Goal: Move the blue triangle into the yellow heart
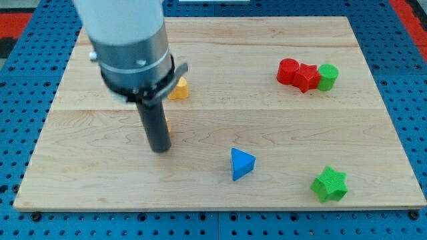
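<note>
While my tip (160, 149) moves apart, blue triangle (241, 163) rightward

Pale arm casing, grey metal collar, dark rod (159, 137)

A lab: wooden board (220, 73) on blue pegboard (20, 60).

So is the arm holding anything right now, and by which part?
Nothing is held. The arm ends in a plain rod; my tip moves just over the board, to the view's left of the blue triangle and apart from it.
</note>
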Motion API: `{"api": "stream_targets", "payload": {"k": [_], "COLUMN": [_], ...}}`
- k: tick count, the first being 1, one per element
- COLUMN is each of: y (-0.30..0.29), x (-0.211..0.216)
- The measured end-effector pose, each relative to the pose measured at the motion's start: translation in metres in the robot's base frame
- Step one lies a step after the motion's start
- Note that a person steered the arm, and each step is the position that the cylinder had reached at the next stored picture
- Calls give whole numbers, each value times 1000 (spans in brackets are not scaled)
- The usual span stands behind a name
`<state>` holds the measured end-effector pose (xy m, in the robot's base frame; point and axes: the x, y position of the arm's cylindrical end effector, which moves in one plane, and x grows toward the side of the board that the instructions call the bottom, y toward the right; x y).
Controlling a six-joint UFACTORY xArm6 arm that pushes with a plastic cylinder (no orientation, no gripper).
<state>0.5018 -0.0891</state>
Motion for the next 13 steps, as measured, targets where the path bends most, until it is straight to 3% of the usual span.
{"api": "stream_targets", "payload": {"k": [1, 2, 3, 4, 5, 7, 10, 11, 12, 13], "y": [0, 39, 141, 207, 180, 16, 63, 12, 80, 22], "x": [-55, -40, -32, 17, 71, 29, -22, -52, -15, 0]}}
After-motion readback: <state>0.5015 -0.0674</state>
